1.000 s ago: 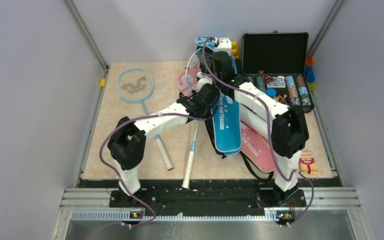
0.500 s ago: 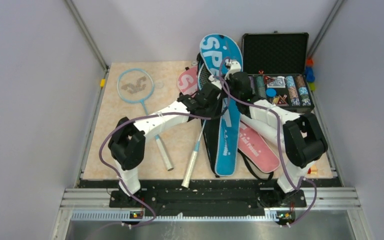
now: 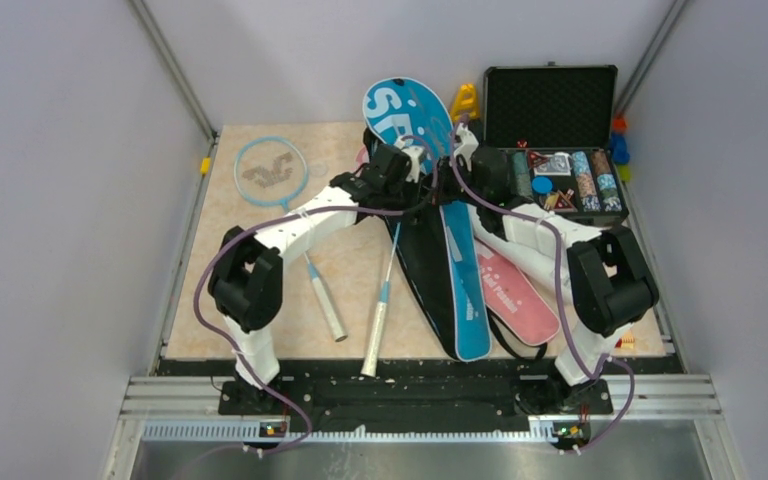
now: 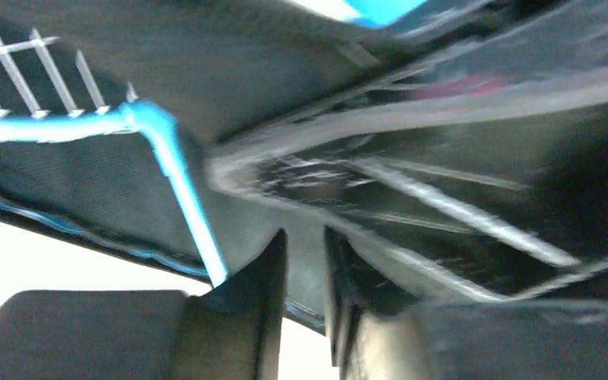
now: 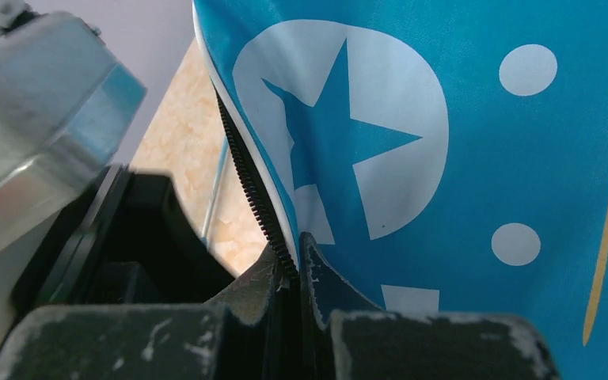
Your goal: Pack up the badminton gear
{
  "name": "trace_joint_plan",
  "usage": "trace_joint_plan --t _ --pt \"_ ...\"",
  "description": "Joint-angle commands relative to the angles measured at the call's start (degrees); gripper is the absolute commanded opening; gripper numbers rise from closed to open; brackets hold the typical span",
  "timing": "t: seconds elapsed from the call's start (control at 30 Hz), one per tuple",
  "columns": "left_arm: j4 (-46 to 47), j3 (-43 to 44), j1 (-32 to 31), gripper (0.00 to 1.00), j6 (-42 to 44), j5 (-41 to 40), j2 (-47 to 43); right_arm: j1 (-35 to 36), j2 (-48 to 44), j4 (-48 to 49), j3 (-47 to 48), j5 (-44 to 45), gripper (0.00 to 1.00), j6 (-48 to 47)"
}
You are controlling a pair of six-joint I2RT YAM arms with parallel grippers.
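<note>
The blue cover (image 3: 465, 290) lies open across the mat, its round top flap (image 3: 408, 105) held up. My right gripper (image 3: 463, 150) is shut on that flap's zipper edge (image 5: 255, 198). A light-blue racket (image 3: 388, 270) has its head inside the cover's black lining (image 4: 229, 71), with its frame (image 4: 162, 138) showing in the left wrist view. My left gripper (image 3: 417, 165) sits at the cover's mouth. A narrow gap shows between its fingers (image 4: 273, 261), with nothing clamped in it. A second racket (image 3: 272, 172) lies at the left. The pink cover (image 3: 510, 295) lies under the blue one.
An open black case (image 3: 550, 105) of poker chips stands at the back right, with a yellow toy (image 3: 463, 100) beside it. A small red-and-white box (image 3: 624, 341) lies near the right arm's base. Grey walls close in on both sides.
The raised blue flap has swung to the left with my right gripper shut on it. My left gripper has turned, and its jaws have parted slightly.
</note>
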Motion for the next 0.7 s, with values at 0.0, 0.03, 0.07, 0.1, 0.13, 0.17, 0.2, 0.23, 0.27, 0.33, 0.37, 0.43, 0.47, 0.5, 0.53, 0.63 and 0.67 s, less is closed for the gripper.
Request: trace_joint_plan --t 0.0,0.03,0.07,0.1,0.13,0.17,0.2,0.23,0.27,0.33,0.37,0.43,0.47,0.5,0.53,0.63,0.67 --pt "4.32 -8.85 0.3 0.36 -1.04 3.58 -8.48 1.84 -3.36 -0.59 1.08 0.83 0.0 -0.13" --pt "5.74 -12.84 -0.47 0.45 -0.89 2.64 -11.77 1.8 -3.13 -0.82 1.17 1.58 0.0 -0.04" --pt "7.1 -16.92 -1.11 0.52 -1.14 1.45 -15.27 1.79 -2.98 -0.87 1.29 1.73 0.0 0.18" --pt "8.14 -22.49 -1.39 0.57 -1.84 0.24 -18.72 1.79 -2.81 -1.01 1.44 1.83 0.0 0.34" --pt "8.95 -26.61 -1.42 0.64 -2.7 -0.62 -22.36 1.79 -2.59 -1.15 1.6 1.69 0.0 0.31" --pt "9.56 -30.42 -1.44 0.72 -3.61 -2.11 -25.69 1.82 -2.43 -1.47 1.82 1.44 0.0 0.26" --pt "9.71 -34.07 -1.5 0.77 -4.8 -3.5 -29.22 1.8 -2.19 -1.87 2.09 1.21 0.0 0.11" --pt "9.65 -37.14 -1.52 0.81 -5.61 -4.26 -32.59 1.79 -2.01 -2.34 2.36 0.75 0.0 -0.1" --pt "9.63 -40.45 -1.51 0.84 -6.28 -4.79 -35.44 1.79 -1.77 -2.77 2.57 0.38 0.0 -0.34" --pt "10.0 -46.27 -1.59 0.92 -7.66 -5.78 -40.76 1.84 -1.56 -2.93 2.48 -0.15 0.0 -0.63" --pt "10.94 -49.26 -1.52 0.94 -7.9 -5.25 -43.04 1.8 -1.6 -2.9 2.35 -0.36 0.0 -0.63" --pt "15.12 -54.83 -1.52 0.95 -9.29 -5.1 -46.1 1.79 -1.57 -2.81 2.11 -0.64 0.0 -0.72" --pt "18.34 -56.94 -1.52 0.95 -9.97 -3.87 -46.9 1.79 -1.57 -2.73 2.11 -0.89 0.0 -0.61" --pt "20.62 -58.22 -1.56 0.95 -10.52 -2.6 -47.2 1.79 -1.52 -2.53 2.16 -1.29 0.0 -0.37" --pt "22.55 -59.23 -1.53 0.95 -11.13 -0.3 -47.05 1.79 -1.36 -2.32 2.16 -1.68 0.0 -0.05" --pt "27.96 -59.98 -1.51 0.94 -12.27 2.86 -44.19 1.79 -1.07 -1.97 2.24 -2.72 0.0 0.9" --pt "28.41 -59.48 -1.56 0.93 -12.09 3.44 -42.73 1.79 -0.94 -1.93 2.26 -2.91 0.0 1.18"
